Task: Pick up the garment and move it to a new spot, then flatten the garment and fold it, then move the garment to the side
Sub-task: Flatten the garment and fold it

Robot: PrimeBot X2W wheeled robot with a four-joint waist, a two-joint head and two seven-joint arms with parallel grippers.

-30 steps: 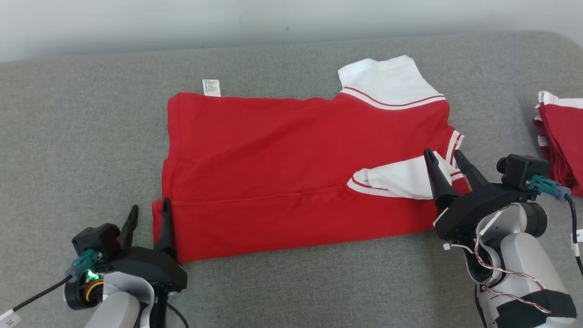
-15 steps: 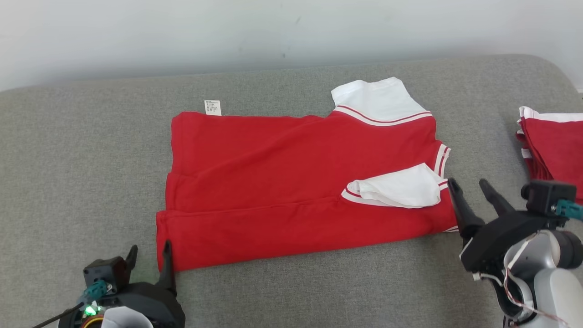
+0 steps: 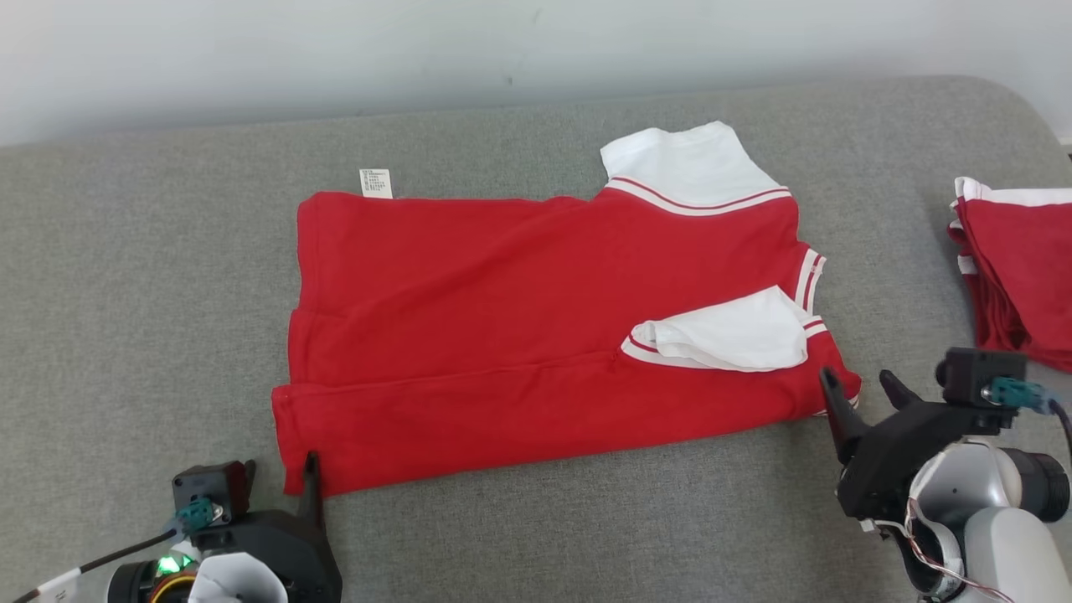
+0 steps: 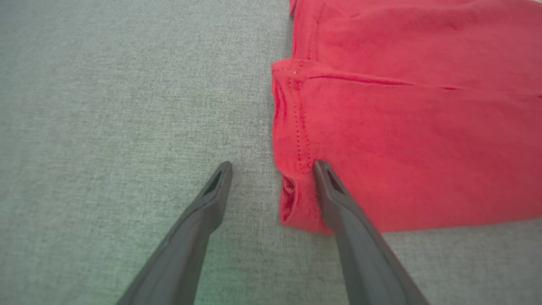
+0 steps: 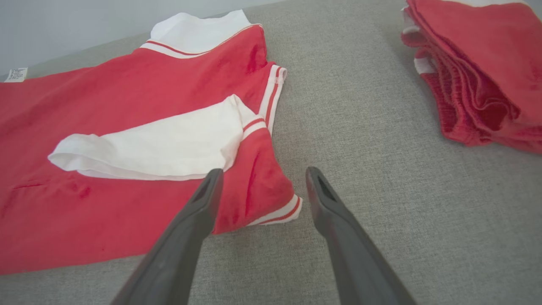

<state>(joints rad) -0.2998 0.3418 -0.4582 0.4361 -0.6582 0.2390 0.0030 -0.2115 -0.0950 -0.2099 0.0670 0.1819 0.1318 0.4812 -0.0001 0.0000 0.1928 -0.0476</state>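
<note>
A red garment (image 3: 502, 318) with white sleeves lies spread on the grey padded surface (image 3: 126, 293), its near long edge folded over. One white sleeve (image 3: 729, 331) is folded onto the red body. My left gripper (image 3: 280, 473) stands open at the garment's near left corner. In the left wrist view the left gripper (image 4: 272, 166) has one finger over the corner hem of the garment (image 4: 402, 140) and the other over bare surface. My right gripper (image 3: 861, 387) is open just off the near right corner; in the right wrist view the right gripper (image 5: 264, 173) straddles the striped cuff corner of the garment (image 5: 127, 97).
A stack of folded red garments (image 3: 1017, 268) sits at the right edge, also seen as a stack (image 5: 478, 72) beyond my right fingers. A pale wall (image 3: 536, 42) runs behind the surface. A white label (image 3: 375, 182) pokes out at the garment's far edge.
Both grippers have drawn back toward the near edge; the right one left the white sleeve and now sits by the corner. The head camera has shifted too. The garment lies as before.
</note>
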